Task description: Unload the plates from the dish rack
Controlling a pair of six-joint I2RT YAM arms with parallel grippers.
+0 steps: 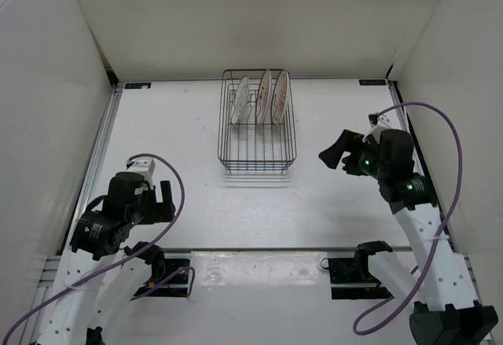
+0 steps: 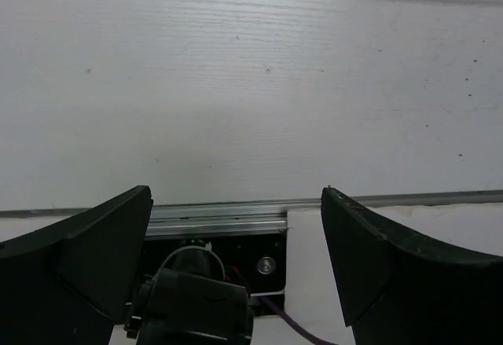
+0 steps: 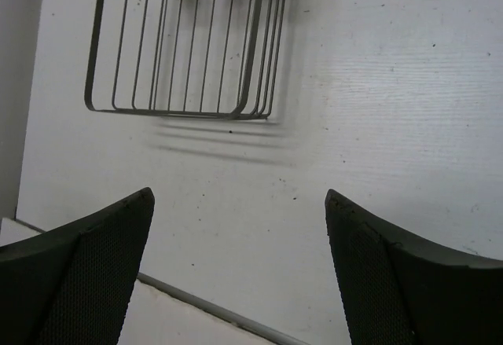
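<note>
Jaws of right gripper [image 3: 240, 196] and left gripper [image 2: 236, 196] are gaping, holding nothing. Plates [image 1: 263, 97] are standing on edge in dish rack [image 1: 258, 152], ahead-left of right gripper. Probably rigid, slick, chippable: pinching upper rim looks safest.

Left gripper [image 2: 236, 194] hovers well above the table, close to its own base, jaws spread wide, holding nothing; right arm [image 1: 428, 235] reaches forward, right gripper [image 1: 336, 155] turned leftward, jaws equally wide, empty

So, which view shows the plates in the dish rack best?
The top external view: all three plates stand on edge in the dish rack. The right wrist view catches only their lower edges; the left wrist view shows none.
</note>
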